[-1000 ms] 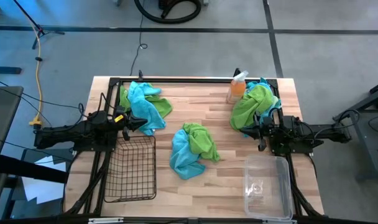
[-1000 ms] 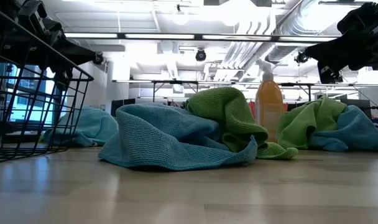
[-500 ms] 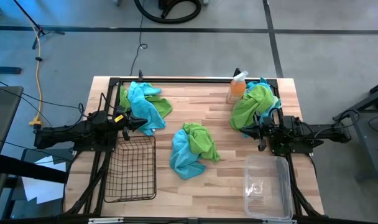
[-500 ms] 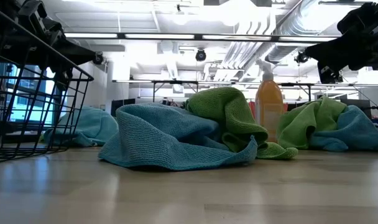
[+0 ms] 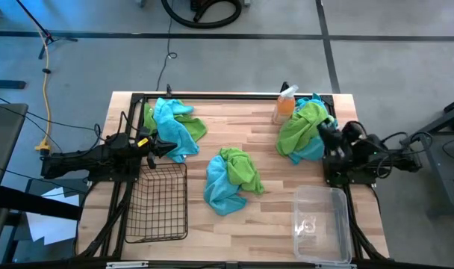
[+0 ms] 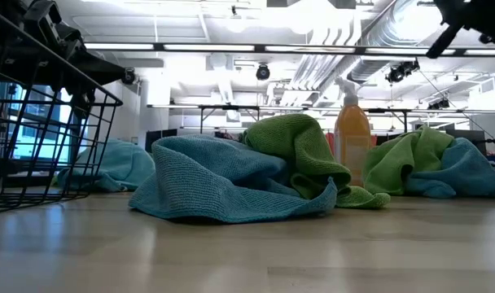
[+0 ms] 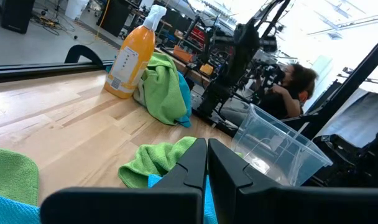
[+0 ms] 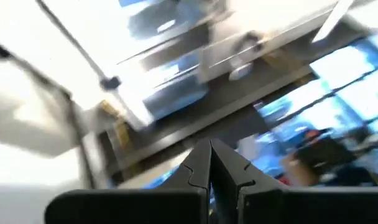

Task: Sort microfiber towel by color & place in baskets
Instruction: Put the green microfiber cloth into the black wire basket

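Currently nothing has been sorted: the bench [image 5: 234, 224] carries every towel, and both baskets lie unfilled at its near edge, the black wire basket [image 5: 158, 203] on the left and the clear plastic basket [image 5: 320, 224] on the right. Three mixed green-and-turquoise heaps are seen: the left heap [image 5: 173, 125], the centre heap [image 5: 231, 179] and the right heap [image 5: 303, 128] beside the orange spray bottle [image 5: 284, 104]. Since a second ago the right pincer [image 5: 325, 131] has been swung up from beside the right heap, its wrist camera now apparently aimed at the ceiling; its fingers are pressed together on nothing. The left pincer [image 5: 166, 147] is parked unmoved at the left heap, likewise closed and empty. A first pick is therefore judged to be only starting.
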You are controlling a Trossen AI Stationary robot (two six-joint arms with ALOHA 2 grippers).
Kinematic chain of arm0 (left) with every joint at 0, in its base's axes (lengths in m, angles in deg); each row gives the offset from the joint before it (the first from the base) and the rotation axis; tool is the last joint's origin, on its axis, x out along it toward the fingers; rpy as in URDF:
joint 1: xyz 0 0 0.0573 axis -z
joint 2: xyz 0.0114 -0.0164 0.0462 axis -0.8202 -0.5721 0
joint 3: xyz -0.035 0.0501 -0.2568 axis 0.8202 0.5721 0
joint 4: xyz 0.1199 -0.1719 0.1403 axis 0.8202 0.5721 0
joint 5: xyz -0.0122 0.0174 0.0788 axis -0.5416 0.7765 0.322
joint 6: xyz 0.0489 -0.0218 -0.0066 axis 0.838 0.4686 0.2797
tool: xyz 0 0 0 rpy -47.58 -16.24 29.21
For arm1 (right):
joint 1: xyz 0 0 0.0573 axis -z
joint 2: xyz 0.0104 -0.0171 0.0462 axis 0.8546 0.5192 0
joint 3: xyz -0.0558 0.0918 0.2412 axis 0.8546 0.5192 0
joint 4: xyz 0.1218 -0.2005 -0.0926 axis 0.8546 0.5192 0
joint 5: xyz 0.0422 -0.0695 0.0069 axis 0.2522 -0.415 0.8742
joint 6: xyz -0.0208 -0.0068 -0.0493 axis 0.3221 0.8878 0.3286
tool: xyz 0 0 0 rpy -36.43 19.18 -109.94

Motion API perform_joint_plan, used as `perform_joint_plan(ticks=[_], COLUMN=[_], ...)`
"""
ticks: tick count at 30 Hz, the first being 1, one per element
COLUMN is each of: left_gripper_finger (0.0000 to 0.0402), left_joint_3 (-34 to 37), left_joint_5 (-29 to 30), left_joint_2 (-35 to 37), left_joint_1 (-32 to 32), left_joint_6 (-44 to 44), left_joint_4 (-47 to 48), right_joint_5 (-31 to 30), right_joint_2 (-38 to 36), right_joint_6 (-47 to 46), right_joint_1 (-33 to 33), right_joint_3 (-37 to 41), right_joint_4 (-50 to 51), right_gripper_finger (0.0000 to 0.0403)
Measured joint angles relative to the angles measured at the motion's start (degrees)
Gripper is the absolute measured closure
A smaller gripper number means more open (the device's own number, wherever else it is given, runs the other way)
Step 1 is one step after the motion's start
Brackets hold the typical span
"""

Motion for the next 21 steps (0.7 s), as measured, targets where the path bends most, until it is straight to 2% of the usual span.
perform_joint_plan(ticks=[3, 6, 9, 13, 18, 21], left_gripper_finger=[0.0398, 0.0398, 0.0399, 0.0398, 0.0398, 0.0398], left_joint_3=[0.01, 0.01, 0.01, 0.01, 0.01, 0.00], left_joint_5=[0.00, 0.00, 0.00, 0.00, 0.00, 0.00], left_joint_2=[-0.01, -0.02, -0.02, -0.02, -0.01, -0.02], left_joint_1=[0.00, 0.01, 0.00, 0.01, 0.01, 0.00], left_joint_6=[0.00, 0.00, 0.00, 0.00, 0.00, 0.00], left_joint_4=[0.00, 0.00, 0.00, 0.00, 0.00, 0.00], right_joint_5=[-1.02, -6.16, -12.58, -17.58, -15.78, -15.77], right_joint_2=[1.27, 5.39, 11.97, 23.06, 36.42, 43.44], right_joint_6=[1.62, 0.71, -2.83, -14.93, -28.57, -39.96], right_joint_1=[0.00, 0.00, 0.00, 0.00, 0.00, 0.63], right_joint_3=[-6.34, -15.74, -26.43, -37.18, -44.10, -46.55], right_joint_4=[8.69, 29.08, 50.75, 72.37, 88.87, 96.08], right_gripper_finger=[0.0402, 0.0389, 0.0352, 0.0277, 0.0188, 0.0163])
